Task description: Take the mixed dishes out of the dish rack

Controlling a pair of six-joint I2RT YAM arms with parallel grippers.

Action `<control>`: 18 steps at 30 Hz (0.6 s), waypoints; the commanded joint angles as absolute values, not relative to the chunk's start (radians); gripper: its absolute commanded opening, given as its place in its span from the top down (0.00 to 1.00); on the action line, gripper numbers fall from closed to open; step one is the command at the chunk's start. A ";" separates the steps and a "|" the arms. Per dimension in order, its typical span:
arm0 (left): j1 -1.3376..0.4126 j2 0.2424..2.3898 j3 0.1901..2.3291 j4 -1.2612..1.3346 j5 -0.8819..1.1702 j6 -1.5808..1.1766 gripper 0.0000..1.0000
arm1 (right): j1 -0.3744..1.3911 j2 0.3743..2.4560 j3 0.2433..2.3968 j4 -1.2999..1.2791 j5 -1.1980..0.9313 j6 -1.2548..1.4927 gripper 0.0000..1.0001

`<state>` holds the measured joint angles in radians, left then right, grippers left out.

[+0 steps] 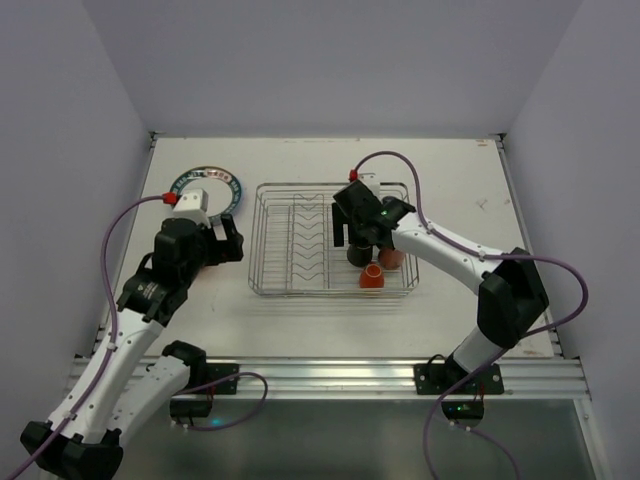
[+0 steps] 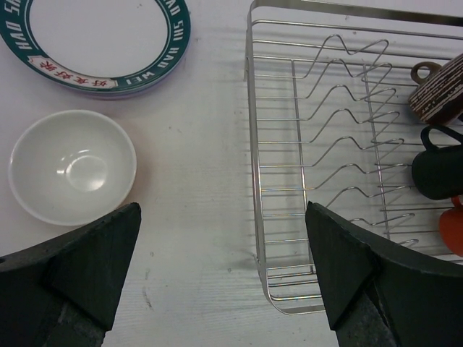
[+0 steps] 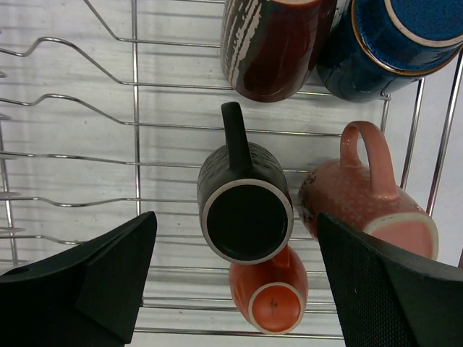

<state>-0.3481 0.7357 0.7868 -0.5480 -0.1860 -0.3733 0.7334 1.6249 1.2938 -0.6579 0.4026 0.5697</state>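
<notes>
The silver wire dish rack stands mid-table. Its right part holds five mugs: maroon, blue, black, pink and orange. My right gripper is open and hovers above the black mug, with a finger on either side of it and not touching. In the top view it is over the rack's right half. My left gripper is open and empty over bare table just left of the rack's rim. A stack of plates topped by a dark-rimmed white plate and a bowl, white inside, lie on the table to its left.
The rack's left half shows only zigzag dividers. The plate stack sits at the far left of the table, next to my left arm. White walls close the table on three sides.
</notes>
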 commanded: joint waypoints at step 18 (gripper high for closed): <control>-0.364 0.735 0.779 -0.508 -0.155 -0.341 0.00 | 0.704 1.692 1.315 -0.637 0.360 0.581 0.23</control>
